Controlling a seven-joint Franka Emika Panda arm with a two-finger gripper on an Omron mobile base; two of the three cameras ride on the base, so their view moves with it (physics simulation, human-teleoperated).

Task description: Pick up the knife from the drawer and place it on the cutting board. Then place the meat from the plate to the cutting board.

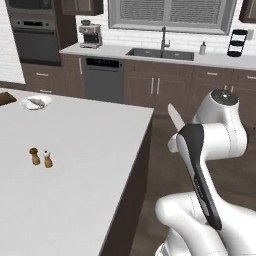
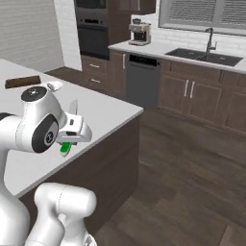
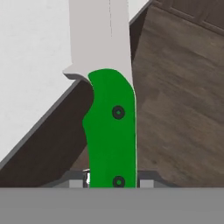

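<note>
Knife [image 1: 174,119] shows in the left base view as a pale blade sticking up beside the arm's wrist, off the island counter [image 1: 75,165] edge and over the floor; far across the counter sits the plate [image 1: 35,102] with the meat [image 1: 36,102], and the cutting board [image 1: 6,98] lies at the frame's left edge; salt and pepper shakers [image 1: 41,158] stand in between, so I judge the carry should pass clear of them. From the right base view, the green handle pokes out below the gripper [image 2: 67,144], close to the counter's near edge; the board [image 2: 22,82] lies well beyond. In the hand view the fingers clamp the handle at its base; the drawer step looks done, and the carry to the board comes next.
</note>
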